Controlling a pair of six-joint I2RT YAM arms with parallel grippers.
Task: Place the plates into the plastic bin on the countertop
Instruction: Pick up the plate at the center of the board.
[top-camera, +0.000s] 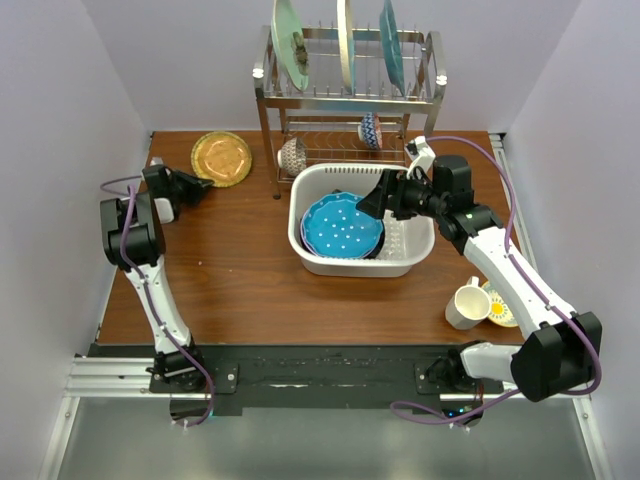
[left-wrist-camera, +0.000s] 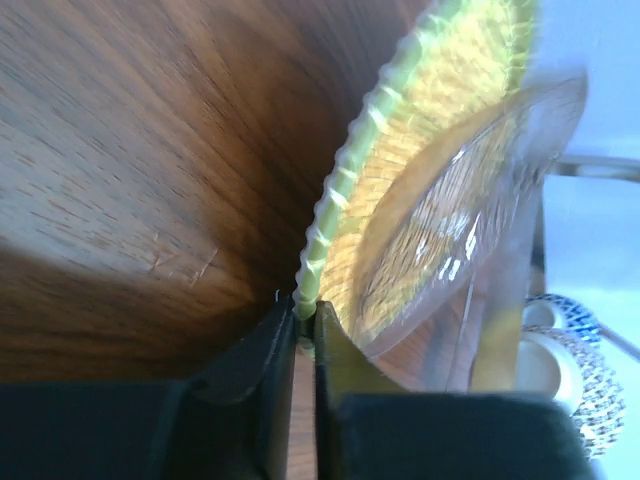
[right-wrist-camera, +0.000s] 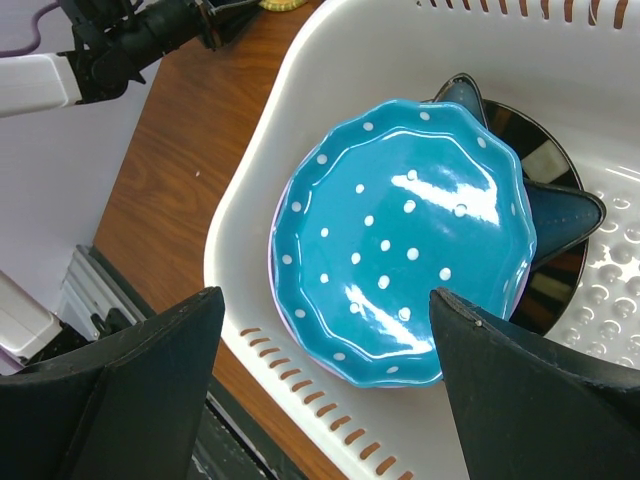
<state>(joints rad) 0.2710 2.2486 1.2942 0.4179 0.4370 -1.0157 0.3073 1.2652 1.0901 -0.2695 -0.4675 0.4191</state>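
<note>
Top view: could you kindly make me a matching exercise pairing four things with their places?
1 blue dotted plate
2 amber plate
3 mug
4 teal plate

A upright on the rack
B beside the saucer on the countertop
C in the white bin
D rim pinched by the left tool

Pairs: 1-C, 2-D, 3-B, 4-A.

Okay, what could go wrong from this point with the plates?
The left gripper pinches only the thin scalloped rim of the amber plate, so it may slip or swing when lifted. The right gripper hangs open over the bin and the blue plate, so the arms could collide if the amber plate comes in now.
</note>
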